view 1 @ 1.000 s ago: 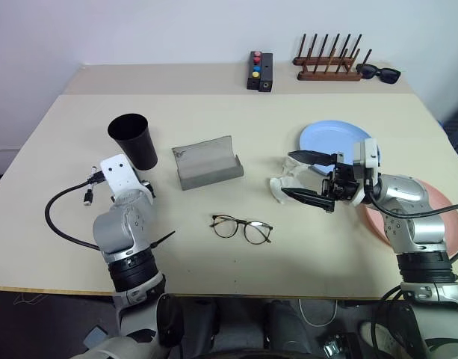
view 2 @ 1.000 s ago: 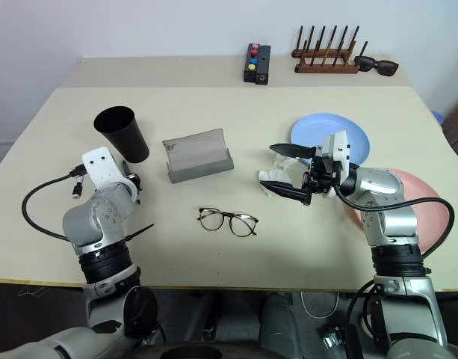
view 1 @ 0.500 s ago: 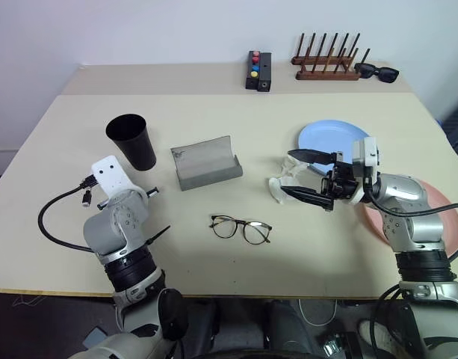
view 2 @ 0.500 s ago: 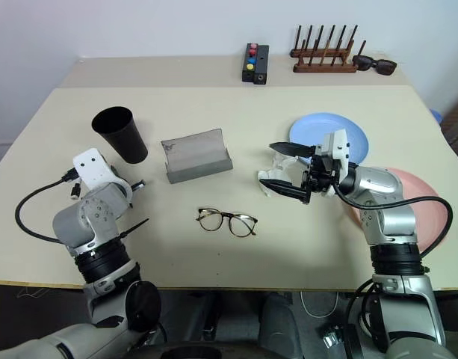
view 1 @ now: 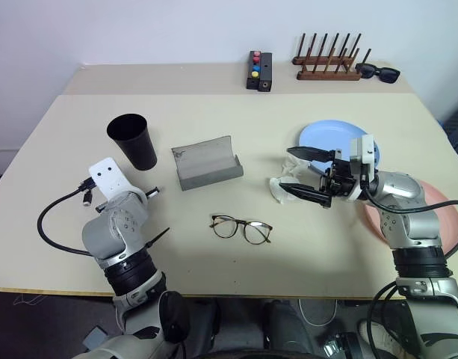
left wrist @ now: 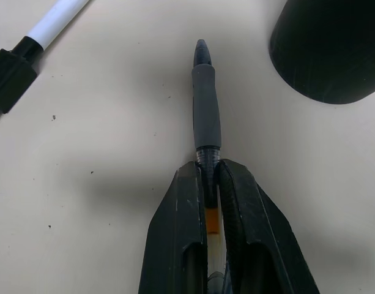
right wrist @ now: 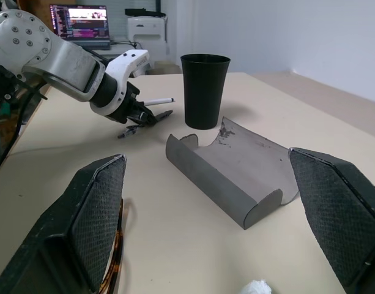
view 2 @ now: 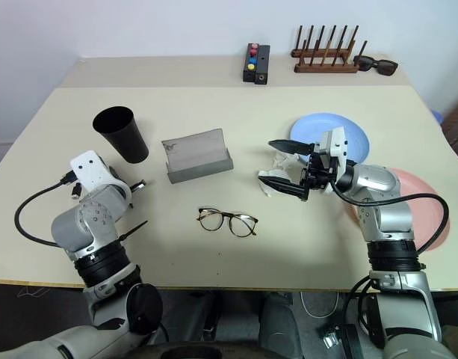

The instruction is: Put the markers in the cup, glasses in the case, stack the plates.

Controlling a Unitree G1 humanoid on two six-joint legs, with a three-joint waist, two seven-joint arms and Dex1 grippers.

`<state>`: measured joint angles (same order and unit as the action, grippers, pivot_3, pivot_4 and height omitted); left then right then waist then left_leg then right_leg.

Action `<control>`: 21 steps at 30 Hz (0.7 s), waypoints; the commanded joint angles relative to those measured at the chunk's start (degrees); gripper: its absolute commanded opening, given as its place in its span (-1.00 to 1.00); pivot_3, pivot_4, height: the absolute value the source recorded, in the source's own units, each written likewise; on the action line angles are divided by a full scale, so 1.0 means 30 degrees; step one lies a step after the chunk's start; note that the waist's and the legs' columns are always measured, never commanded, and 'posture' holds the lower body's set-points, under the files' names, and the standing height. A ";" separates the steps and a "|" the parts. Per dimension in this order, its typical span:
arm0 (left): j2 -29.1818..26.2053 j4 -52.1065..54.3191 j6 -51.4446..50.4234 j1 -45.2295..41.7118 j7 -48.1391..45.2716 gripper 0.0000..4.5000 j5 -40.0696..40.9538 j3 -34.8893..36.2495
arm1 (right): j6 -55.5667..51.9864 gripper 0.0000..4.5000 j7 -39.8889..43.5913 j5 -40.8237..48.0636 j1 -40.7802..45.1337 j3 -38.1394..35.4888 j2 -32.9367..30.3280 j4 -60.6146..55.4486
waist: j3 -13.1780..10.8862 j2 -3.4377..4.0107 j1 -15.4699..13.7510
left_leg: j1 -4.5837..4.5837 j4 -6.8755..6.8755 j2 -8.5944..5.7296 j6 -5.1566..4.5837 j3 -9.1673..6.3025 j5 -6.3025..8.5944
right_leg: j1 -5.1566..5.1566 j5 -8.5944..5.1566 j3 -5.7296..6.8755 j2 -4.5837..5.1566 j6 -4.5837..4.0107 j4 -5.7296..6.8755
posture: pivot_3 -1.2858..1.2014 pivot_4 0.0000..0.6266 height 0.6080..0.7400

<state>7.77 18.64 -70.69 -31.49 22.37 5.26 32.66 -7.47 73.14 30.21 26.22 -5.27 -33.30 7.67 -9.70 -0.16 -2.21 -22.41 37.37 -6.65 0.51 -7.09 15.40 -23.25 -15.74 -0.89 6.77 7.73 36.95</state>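
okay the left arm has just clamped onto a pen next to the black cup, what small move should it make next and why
Probably lift the pen slightly off the table. The left tool is shut on its rear end, the pen lies flat on the table, and the cup stands upright close by with its rim well above the tabletop. So the pen needs height before it can swing over the rim. A second marker still lies beside it.

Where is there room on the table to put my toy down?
Bare room: between the glasses and the front edge, and between the cup and the far button box. Crowded: around the blue plate, white crumpled thing and right hand.
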 commanded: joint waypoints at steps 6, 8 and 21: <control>-0.0414 0.4256 0.3699 0.2174 -0.3195 -0.99 0.2081 -0.0969 | 0.0454 0.94 0.0071 -0.0074 0.0763 -0.0157 0.0069 0.0326 | -0.0053 -0.0088 0.0028 | -0.0018 -0.0004 0.0009 0.0002 0.0002 -0.0001 | -0.0026 0.0000 -0.0002 -0.0004 -0.0001 -0.0002 | 0.03 -0.52 1.00; -0.0475 0.5668 0.4031 0.2440 -0.3632 -0.99 0.2992 -0.0410 | 0.0525 0.94 0.0133 -0.0109 0.0903 -0.0156 0.0061 0.0560 | -0.0072 -0.0121 0.0029 | -0.0026 -0.0005 0.0015 0.0003 0.0003 -0.0001 | -0.0036 0.0000 -0.0003 -0.0006 -0.0002 -0.0002 | 0.03 -0.52 1.00; -0.5808 0.6257 1.1547 0.2401 -0.8257 -0.99 0.6747 0.1297 | -0.0064 0.94 0.0349 0.0115 0.2095 0.0017 0.0369 0.1549 | -0.0071 -0.0135 -0.0049 | -0.0021 -0.0010 0.0024 0.0002 0.0020 0.0000 | -0.0030 0.0000 -0.0014 -0.0012 -0.0010 -0.0014 | 0.03 -0.52 1.00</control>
<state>-8.41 38.39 -41.10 -22.01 -1.49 24.53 36.70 -7.13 74.33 29.55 31.12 -4.91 -32.61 13.06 -9.91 -0.57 -2.35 -22.47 37.35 -6.59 0.52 -7.05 15.40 -23.32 -15.73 -0.92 6.74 7.69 36.90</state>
